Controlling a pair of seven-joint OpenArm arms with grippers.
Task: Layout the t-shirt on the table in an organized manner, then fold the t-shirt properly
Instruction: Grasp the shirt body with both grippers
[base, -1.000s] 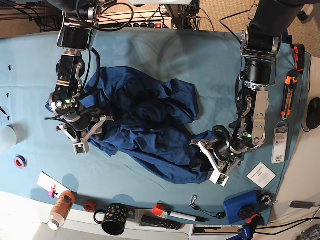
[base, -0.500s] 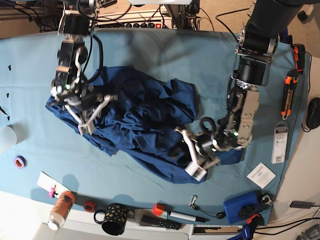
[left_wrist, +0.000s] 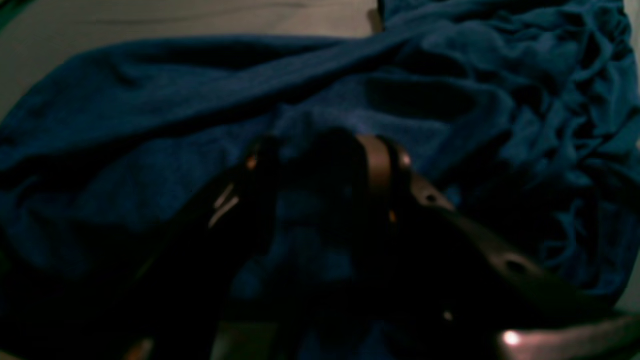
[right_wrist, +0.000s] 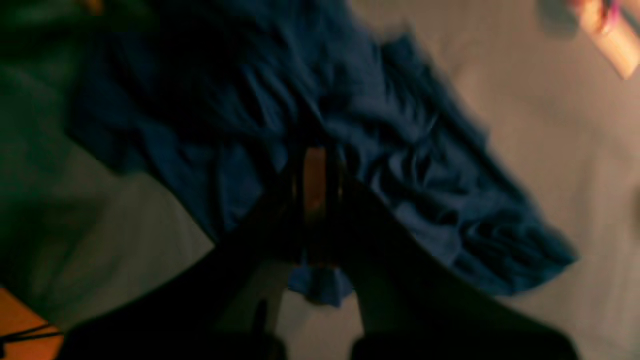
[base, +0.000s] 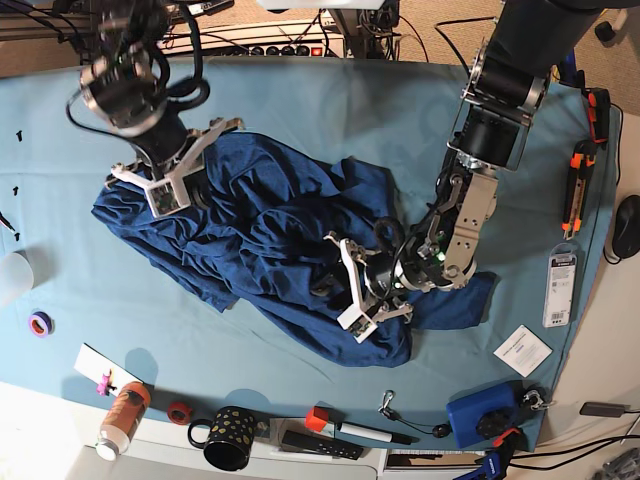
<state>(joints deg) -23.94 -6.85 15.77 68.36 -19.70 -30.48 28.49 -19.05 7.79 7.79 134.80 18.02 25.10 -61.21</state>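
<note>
Near edge clutter: black spotted mug (base: 230, 437), orange-capped bottle (base: 122, 417), marker (base: 370, 433), blue box (base: 482, 412), all along the white rim by the table's (base: 300, 110) front.

Small items: roll of purple tape (base: 40, 323) at the front left; white card (base: 522, 350) at the front right, clear of the cloth.

T-shirt (base: 270, 250): dark navy, crumpled in the middle of the teal-covered table, bunched in ridges and folds, not flat. One flap (base: 455, 300) trails out toward the card.

Left gripper (base: 360, 285): low over the shirt's centre-right, jaws parted. In the left wrist view the fingers (left_wrist: 385, 165) stand apart with blue fabric showing between and beyond them. Whether they have hold of any fabric I cannot tell; the view is dark and blurred.

Right gripper (base: 165, 175): over the shirt's far-left part, tilted. In the right wrist view the fingers (right_wrist: 315, 190) are pressed together with no cloth between them, high above the shirt; the cloth seen past the closed jaws is part of the shirt lying on the table below.

Shirt at right gripper: lying on the table below the raised claw, with bare table visible beside it.

Far side: power strip and cables (base: 270, 40) beyond the table's back edge.

Right edge: orange-handled tools (base: 580, 190) beside the left arm.
</note>
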